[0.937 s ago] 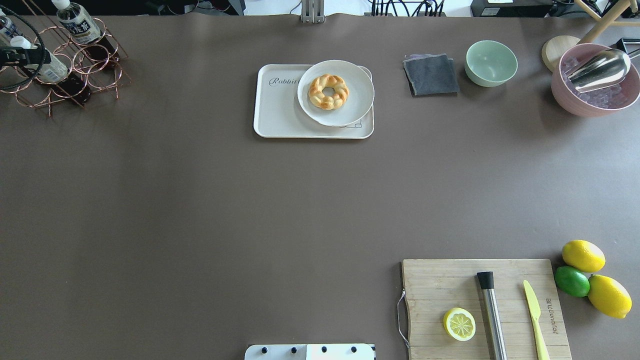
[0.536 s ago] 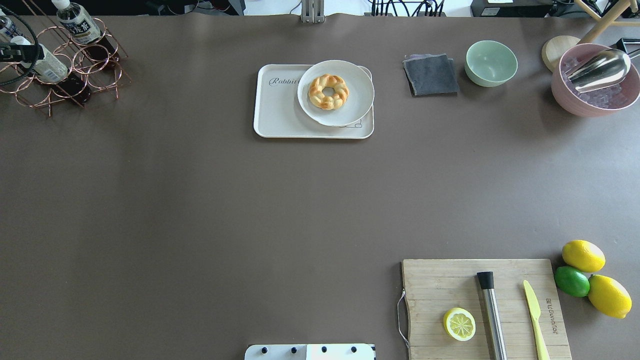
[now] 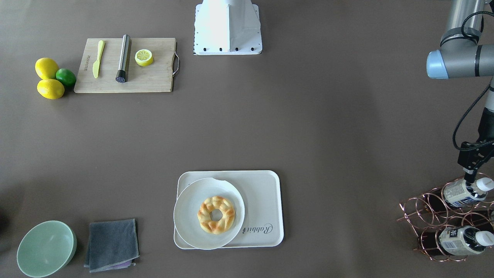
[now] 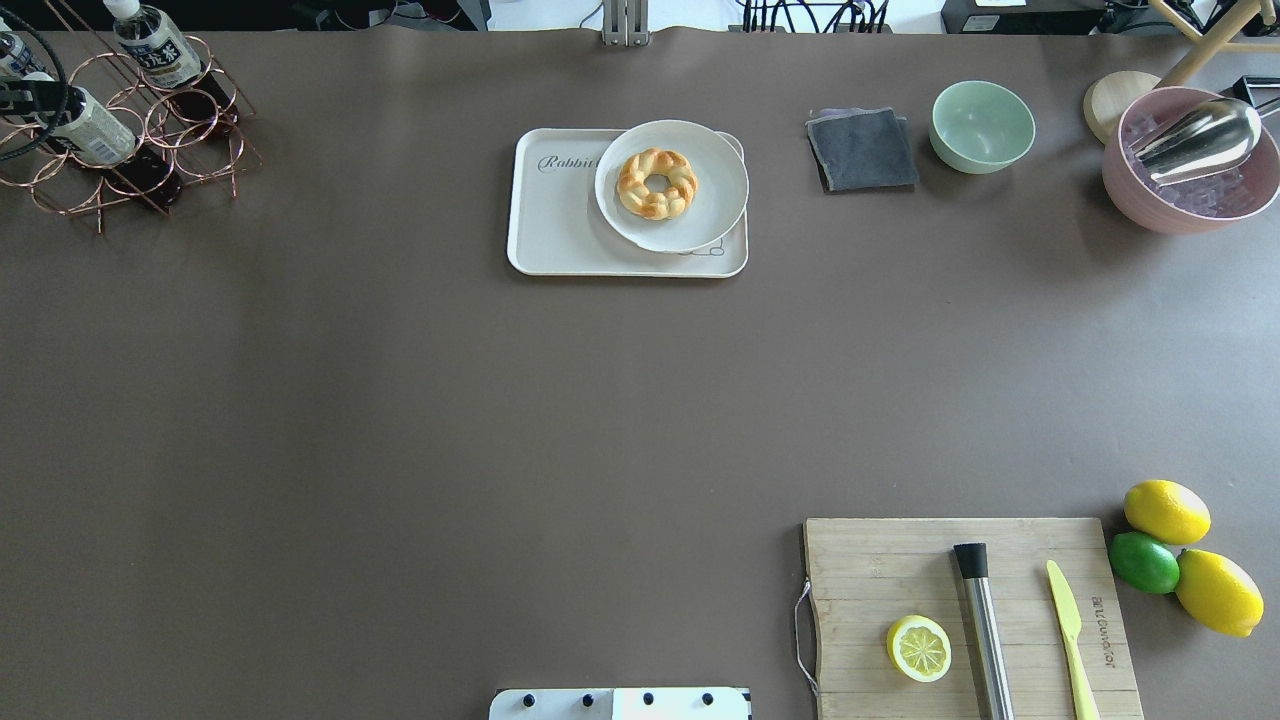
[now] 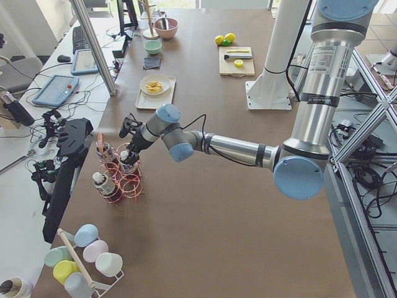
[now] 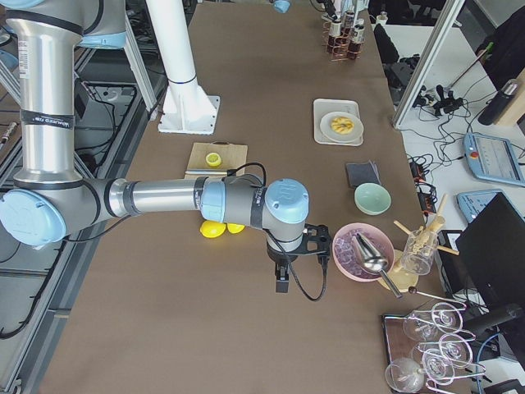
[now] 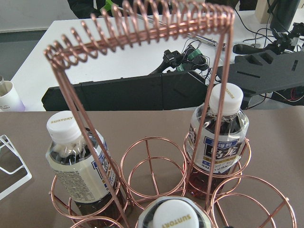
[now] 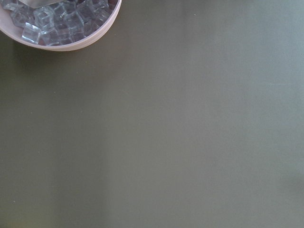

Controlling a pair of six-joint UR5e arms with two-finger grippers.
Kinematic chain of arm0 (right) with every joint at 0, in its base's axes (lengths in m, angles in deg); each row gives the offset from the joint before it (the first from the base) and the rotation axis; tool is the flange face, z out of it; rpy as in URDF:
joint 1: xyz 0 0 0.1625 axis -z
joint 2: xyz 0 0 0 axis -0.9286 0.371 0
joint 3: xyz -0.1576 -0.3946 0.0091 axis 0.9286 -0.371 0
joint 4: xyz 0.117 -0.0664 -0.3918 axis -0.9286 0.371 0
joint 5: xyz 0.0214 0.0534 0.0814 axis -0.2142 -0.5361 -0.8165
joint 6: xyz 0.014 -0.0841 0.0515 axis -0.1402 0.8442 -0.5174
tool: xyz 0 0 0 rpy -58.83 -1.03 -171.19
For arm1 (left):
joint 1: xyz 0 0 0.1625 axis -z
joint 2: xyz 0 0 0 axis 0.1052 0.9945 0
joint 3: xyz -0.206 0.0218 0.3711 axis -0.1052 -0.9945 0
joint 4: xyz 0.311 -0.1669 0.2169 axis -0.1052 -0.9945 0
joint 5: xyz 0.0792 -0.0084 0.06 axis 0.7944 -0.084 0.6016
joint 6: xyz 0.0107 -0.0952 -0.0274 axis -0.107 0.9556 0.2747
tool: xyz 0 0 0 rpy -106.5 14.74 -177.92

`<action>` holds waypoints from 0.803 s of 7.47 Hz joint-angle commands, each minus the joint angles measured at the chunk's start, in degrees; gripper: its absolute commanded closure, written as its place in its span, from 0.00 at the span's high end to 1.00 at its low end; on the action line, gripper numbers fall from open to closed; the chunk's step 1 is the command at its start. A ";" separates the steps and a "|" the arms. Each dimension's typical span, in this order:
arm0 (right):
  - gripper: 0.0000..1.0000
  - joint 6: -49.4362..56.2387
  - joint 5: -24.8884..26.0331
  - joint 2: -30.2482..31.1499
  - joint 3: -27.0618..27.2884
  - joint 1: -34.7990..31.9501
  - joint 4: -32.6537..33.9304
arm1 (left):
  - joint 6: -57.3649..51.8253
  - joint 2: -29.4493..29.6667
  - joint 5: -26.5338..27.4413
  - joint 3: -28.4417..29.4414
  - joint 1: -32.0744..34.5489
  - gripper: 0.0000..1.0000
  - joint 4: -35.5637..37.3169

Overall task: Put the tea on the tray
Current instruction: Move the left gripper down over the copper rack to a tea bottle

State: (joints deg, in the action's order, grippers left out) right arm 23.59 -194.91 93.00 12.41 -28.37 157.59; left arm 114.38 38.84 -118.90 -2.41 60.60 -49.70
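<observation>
At the far left of the tabletop point(image 4: 400, 400) is the step we take to be in hand: reaching for the tea. The left hand point(image 3: 470, 177) hangs over the copper wire rack point(image 7: 142, 29), right at the neck of the tea point(image 3: 459, 193), a small bottle of dark liquid standing in one of the rack's rings. The left wrist view looks down on its white cap from close above, with two like bottles in rings beyond it. We cannot tell whether the fingers are spread or closed. They show only as a small dark shape in the wide views and not at all in the wrist view. The bottle sits down in its ring, so we judge it not yet lifted and the task at its beginning.

Towards the middle lies the tray point(image 4: 560, 235), well apart from the rack. In the overhead view a round plate point(image 4: 700, 215) with a doughnut point(image 4: 657, 183) covers its right part, and the part by the lettering is bare.

As we see it, the next move calls for a firm hold just below the cap. Then comes a lift straight up, so the bottle clears the wire ring and the coiled handle above. Last is a carry across to the bare part of the tray, clear of the plate.

At the far right the right hand point(image 6: 281, 283) hovers over bare tabletop beside the pink bowl of ice point(image 4: 1130, 195). We cannot tell whether it is open or closed.
</observation>
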 commanded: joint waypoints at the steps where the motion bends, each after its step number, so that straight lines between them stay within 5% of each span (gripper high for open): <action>1: 1.00 0.09 0.01 0.09 0.03 0.00 0.02 | 0.12 0.17 0.00 0.56 -0.01 0.73 -0.03; 3: 1.00 0.09 0.01 0.18 -0.06 -0.09 0.02 | 0.21 0.69 -0.09 0.73 -0.01 0.17 -0.03; 4: 1.00 0.18 0.09 0.61 -0.06 -0.09 -0.07 | 0.56 0.87 -0.09 0.65 -0.01 0.00 -0.12; 6: 1.00 0.18 0.09 0.97 -0.06 0.00 -0.07 | 0.30 1.92 -1.22 0.56 1.73 0.00 0.31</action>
State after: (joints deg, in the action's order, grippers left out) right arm 23.74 -194.83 93.61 12.37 -28.41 157.54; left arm 114.90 39.97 -119.11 -1.76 60.73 -49.76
